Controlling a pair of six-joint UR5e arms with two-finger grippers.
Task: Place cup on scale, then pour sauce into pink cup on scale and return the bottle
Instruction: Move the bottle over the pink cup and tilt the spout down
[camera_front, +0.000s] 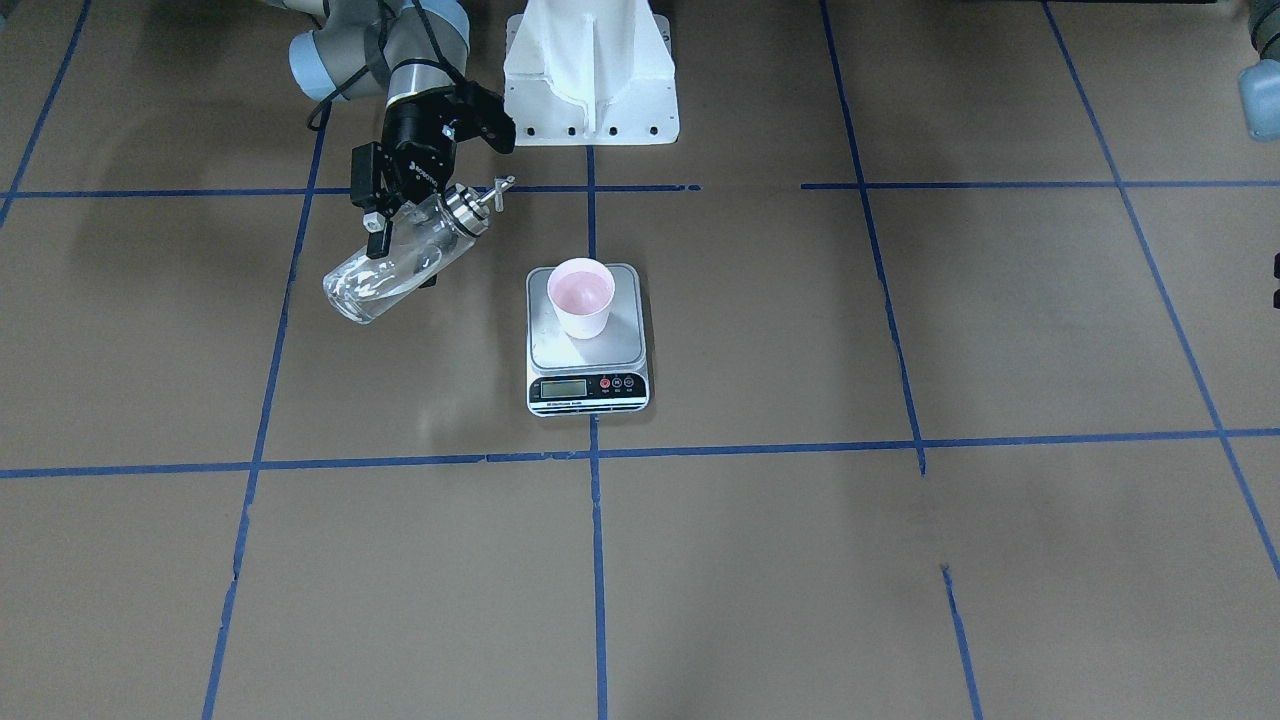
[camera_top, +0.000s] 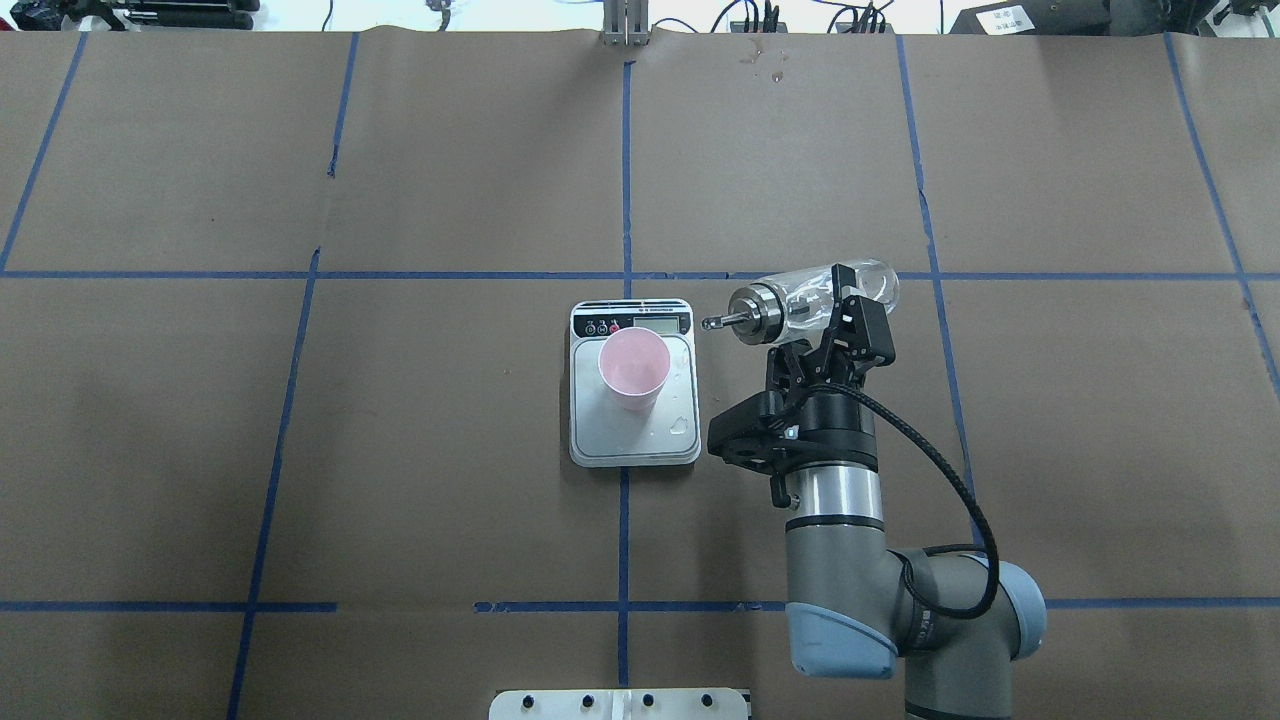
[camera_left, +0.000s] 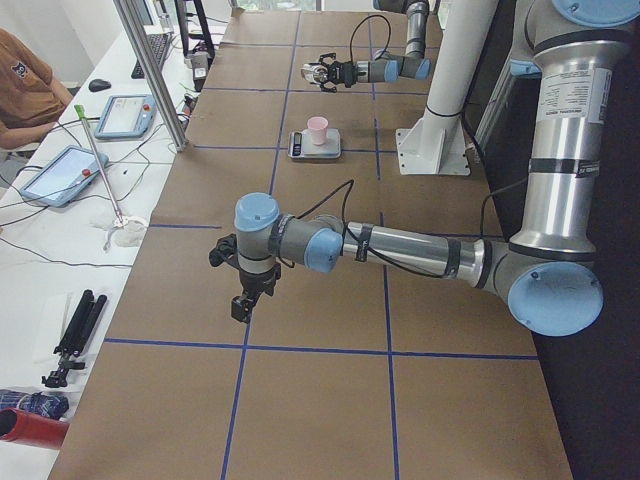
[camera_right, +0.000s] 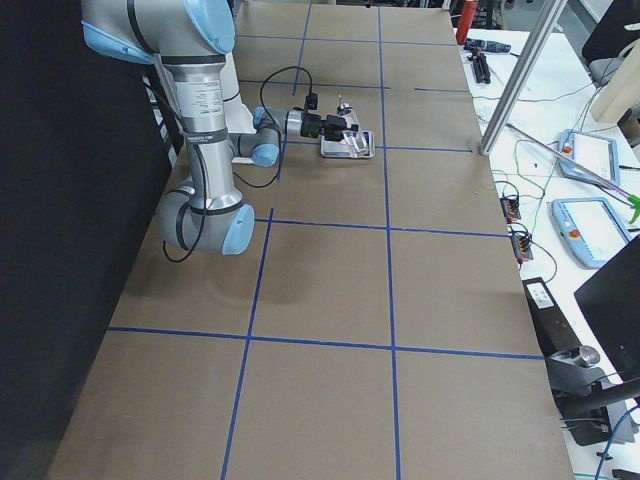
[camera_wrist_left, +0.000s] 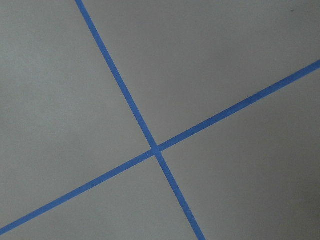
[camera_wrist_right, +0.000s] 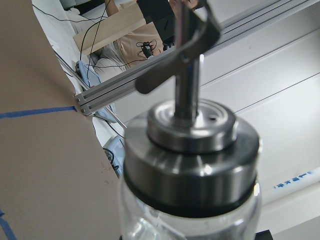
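**Bottle held level beside the scale, cup on the platform**

Front-facing: the right end effector (camera_front: 403, 255) was clamped on the bottle (camera_front: 355, 288), which hung above the bench (camera_front: 800, 560), tipped almost onto its side. Its metal cap (camera_front: 463, 210) and spout (camera_front: 503, 184) pointed towards the scale (camera_front: 587, 352) but stopped short of its edge. The cup (camera_front: 581, 296) stood upright on the platform, towards the robot's side and away from the display.

Overhead: the spout tip lay just beside the scale's right edge, apart from the cup. Broad stretches of brown paper ran from the scale to every edge of the bench.

Left side: the left end effector (camera_left: 245, 298) hung low over the near end of the bench, well apart from the scale. I could not tell whether its fingers were apart or together.

Right side: the bottle showed in front of the scale, too small to judge.

Left wrist: only two crossing tape lines (camera_wrist_left: 155, 148) on paper.

Right wrist: the cap and spout filled the view, with the far edge of the bench to one side.
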